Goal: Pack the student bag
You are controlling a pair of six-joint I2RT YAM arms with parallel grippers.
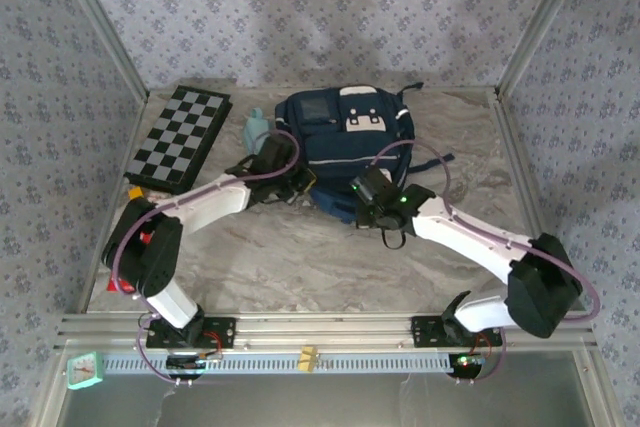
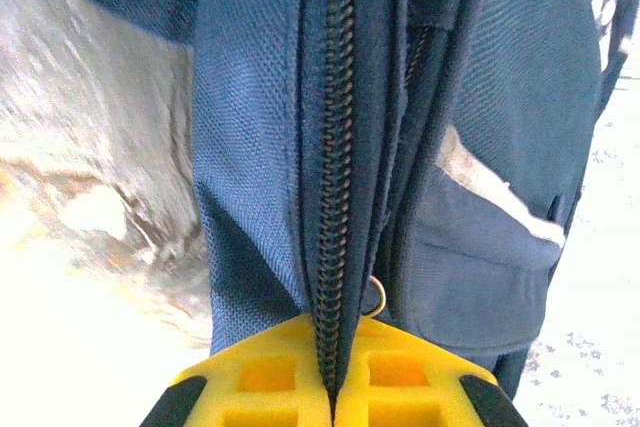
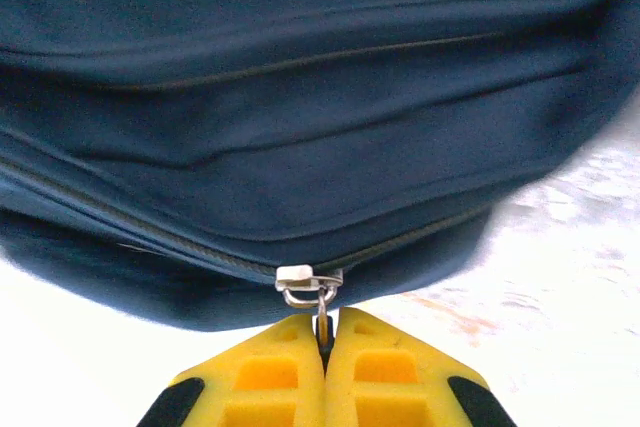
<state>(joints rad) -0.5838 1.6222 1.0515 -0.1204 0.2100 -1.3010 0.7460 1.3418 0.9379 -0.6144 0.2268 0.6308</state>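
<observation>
The navy student bag [image 1: 345,137] lies at the middle back of the table, its white patch facing up. At its near left edge, my left gripper [image 1: 300,185] is shut; in the left wrist view the yellow fingertips [image 2: 270,377] pinch the bag's fabric along the closed zipper teeth [image 2: 335,147], with a small metal ring [image 2: 376,297] beside them. My right gripper [image 1: 364,193] sits at the bag's near edge. In the right wrist view it [image 3: 325,367] is shut on the zipper pull [image 3: 323,319] that hangs from the silver slider [image 3: 308,277].
A folded black-and-white chessboard [image 1: 180,137] lies at the back left, with a teal bottle [image 1: 256,127] between it and the bag. Metal frame posts stand at the table's sides. The marble surface in front of the bag is bare between the two arms.
</observation>
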